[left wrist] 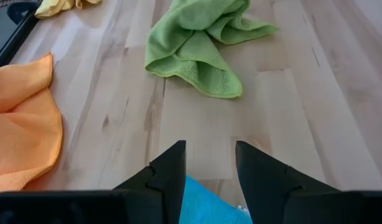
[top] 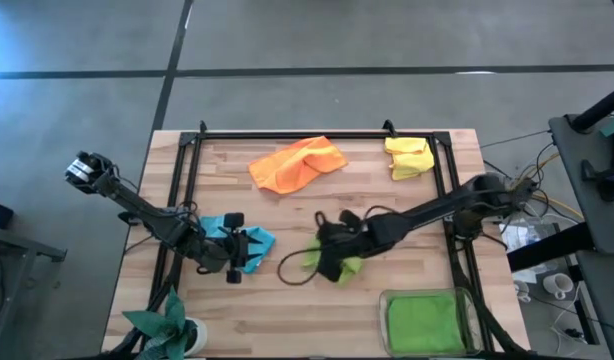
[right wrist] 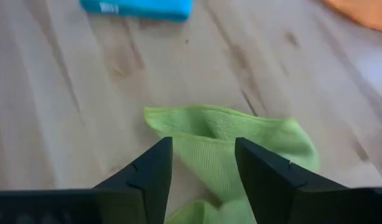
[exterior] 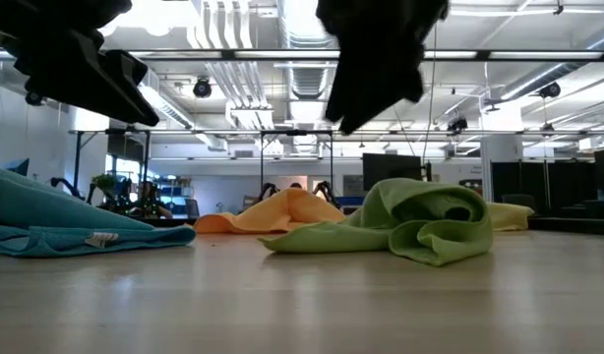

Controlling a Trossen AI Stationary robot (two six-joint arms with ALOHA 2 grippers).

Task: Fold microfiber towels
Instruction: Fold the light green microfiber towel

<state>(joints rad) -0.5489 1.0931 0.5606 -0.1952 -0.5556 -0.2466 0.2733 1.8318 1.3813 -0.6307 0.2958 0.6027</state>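
The yellow-green towel (exterior: 400,221) lies crumpled nearest the low camera, right of centre in that frame and at lower centre of the high view, resting on the desk (top: 287,310). It appears light, soft and limp, with no stiffness to hold a fold; a pinch at an exposed hemmed corner should serve better than a grab at the bunched middle. The right gripper (right wrist: 203,163) hangs directly above it, jaws spread and holding nothing. The light blue towel (top: 249,246) lies at lower left of the high view, under the left gripper (left wrist: 209,165), whose jaws stand apart with blue cloth showing beneath them; contact cannot be confirmed. The orange towel (top: 297,163) and yellow towel (top: 408,157) lie at the upper centre and upper right. A green towel (top: 423,320) sits in the clear tray (top: 472,312) at lower right.
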